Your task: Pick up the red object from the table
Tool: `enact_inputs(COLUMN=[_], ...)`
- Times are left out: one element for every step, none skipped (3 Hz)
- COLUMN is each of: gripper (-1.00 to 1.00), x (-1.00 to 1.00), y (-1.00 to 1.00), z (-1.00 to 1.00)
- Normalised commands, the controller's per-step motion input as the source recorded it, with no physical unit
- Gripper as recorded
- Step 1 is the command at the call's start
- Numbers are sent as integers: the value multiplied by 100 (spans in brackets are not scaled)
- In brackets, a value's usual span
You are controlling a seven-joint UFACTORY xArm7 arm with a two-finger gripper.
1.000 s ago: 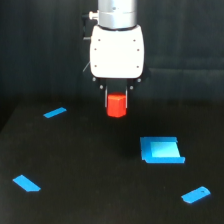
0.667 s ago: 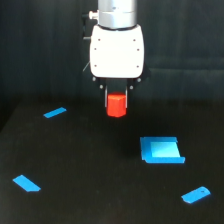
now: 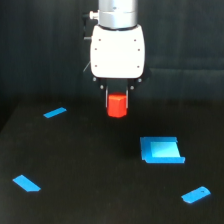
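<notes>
End effector [image 3: 118,102] clamped on red object [image 3: 117,106], clear of counter [image 3: 90,170]. Looks light, rigid; flat side facets suit gripping.

no readable text, labels or numbers anywhere.

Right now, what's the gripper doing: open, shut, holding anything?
Gripper: shut on the red object, held between its fingers above the table.
</notes>
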Motion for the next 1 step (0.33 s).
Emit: enact_inputs(gripper=[-92], x=[6], y=[-6], z=[5])
